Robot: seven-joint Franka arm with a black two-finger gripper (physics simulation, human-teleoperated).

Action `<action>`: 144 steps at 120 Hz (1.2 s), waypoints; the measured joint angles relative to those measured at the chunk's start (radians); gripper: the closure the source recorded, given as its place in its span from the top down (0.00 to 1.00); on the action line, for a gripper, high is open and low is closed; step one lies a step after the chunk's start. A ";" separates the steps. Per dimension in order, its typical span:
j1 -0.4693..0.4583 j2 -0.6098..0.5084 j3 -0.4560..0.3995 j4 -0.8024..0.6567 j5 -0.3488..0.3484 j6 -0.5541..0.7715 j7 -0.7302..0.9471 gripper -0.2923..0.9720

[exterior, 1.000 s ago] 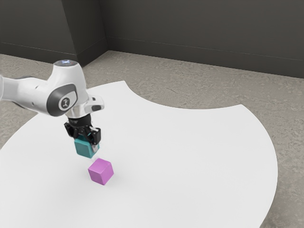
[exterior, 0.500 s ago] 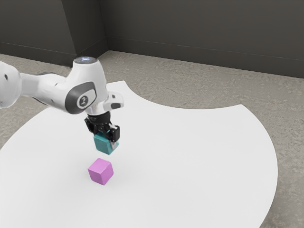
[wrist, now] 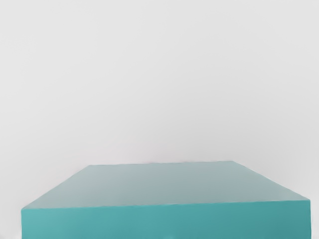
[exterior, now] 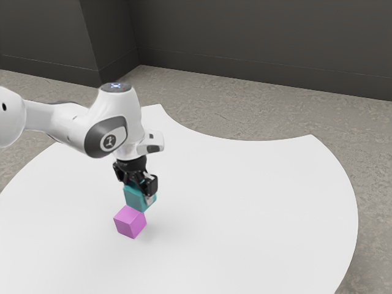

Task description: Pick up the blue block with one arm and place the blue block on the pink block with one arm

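Placement risk is noted at the stacking stage. Jaws are clenched on the blue block (exterior: pixel 138 197) from two sides, holding it just above the pink block (exterior: pixel 130 223). Whether the two faces already touch cannot be told. In the exterior view the blue block appears shifted slightly toward 1 o'clock of the pink block, with its edges turned a little against those beneath. In the wrist view the blue block (wrist: pixel 164 199) hangs under the hand against bare counter (wrist: pixel 159 74).

Judged hazards:
- Release with that offset would leave an overhang, and the blue block could tilt and slide off onto the counter.
- Pressing lower while off-centre could shove or tip the pink block, which rests loose.
- Opening before contact would drop the block and let it bounce off.
- Withdrawal with one finger dragging could topple the stack.
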 joint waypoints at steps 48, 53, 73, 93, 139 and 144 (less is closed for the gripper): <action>0.003 0.026 0.033 -0.018 0.002 0.005 -0.014 0.48; 0.006 0.022 0.038 -0.017 0.003 0.005 -0.015 0.48; 0.013 0.018 0.042 -0.018 0.002 0.004 -0.017 0.49; 0.002 -0.006 0.043 -0.036 0.002 0.004 -0.019 0.49; -0.031 -0.055 0.080 -0.109 0.006 0.062 -0.013 0.47; -0.029 -0.055 0.085 -0.110 0.007 0.068 -0.009 0.47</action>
